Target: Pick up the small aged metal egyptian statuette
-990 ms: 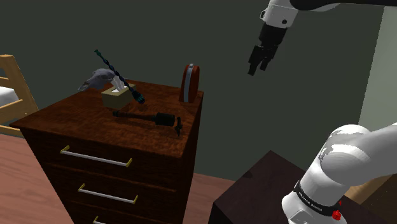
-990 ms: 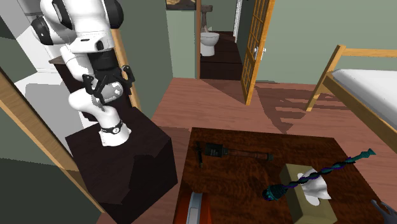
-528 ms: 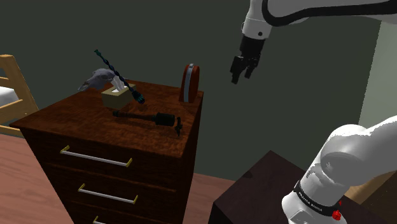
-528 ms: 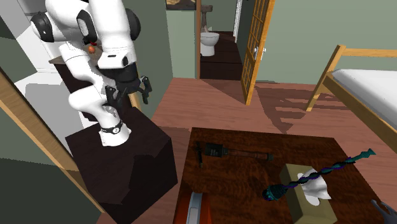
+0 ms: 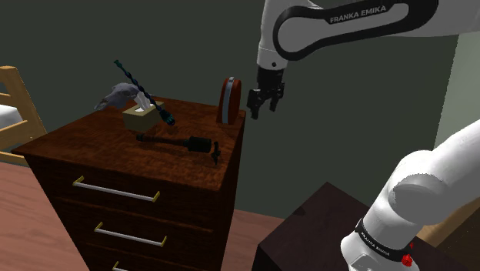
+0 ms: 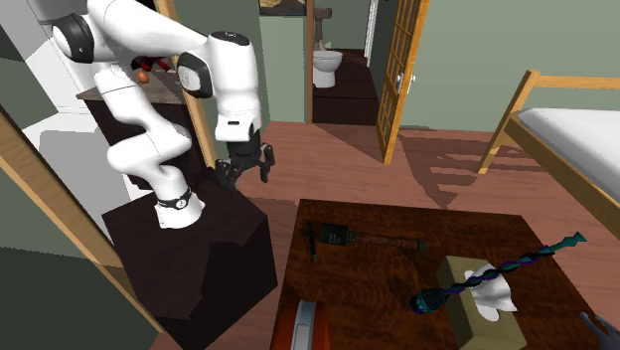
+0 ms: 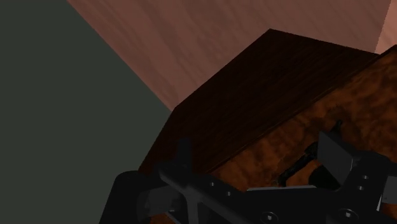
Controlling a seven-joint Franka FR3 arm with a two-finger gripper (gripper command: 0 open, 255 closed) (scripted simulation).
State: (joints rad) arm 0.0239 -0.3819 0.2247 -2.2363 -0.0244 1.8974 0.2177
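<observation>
Black fingers (image 5: 251,101) are held apart, empty, beside the dark wooden dresser (image 5: 85,140), ready for the slender dark statuette (image 5: 177,142) laid flat there.

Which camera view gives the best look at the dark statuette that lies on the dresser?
The second exterior view: it looks down on the statuette from close by, so its whole length lies plain on the dresser top. The shoulder view shows it at a lower angle and dimmer, in front of the tissue box.

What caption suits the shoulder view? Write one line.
White arm holds its open black two-finger tool beyond the edge of the dark wooden dresser, past its upright reddish-brown disc.
</observation>
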